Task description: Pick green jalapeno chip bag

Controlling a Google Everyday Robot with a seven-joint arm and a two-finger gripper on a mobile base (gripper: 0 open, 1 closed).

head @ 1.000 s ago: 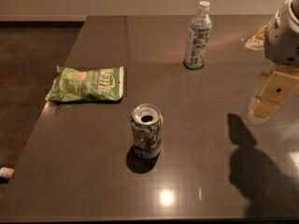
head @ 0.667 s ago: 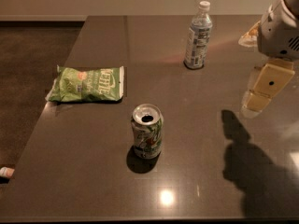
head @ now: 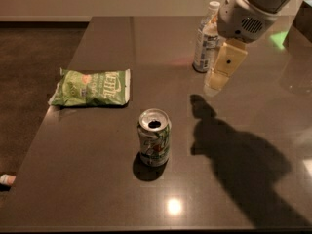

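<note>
Claw (head: 215, 81) moved left, near bottle (head: 205, 44)

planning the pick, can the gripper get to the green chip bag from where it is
Probably yes. The gripper hangs by the water bottle; the green jalapeno chip bag lies flat at the left, nothing on it. The soda can stands nearer the camera, off that line.

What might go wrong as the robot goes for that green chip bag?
The claw hangs right beside the water bottle, so a careless swing might tip it. The open soda can stands near the way to the green jalapeno chip bag and might get clipped. The flat bag may slip.
</note>
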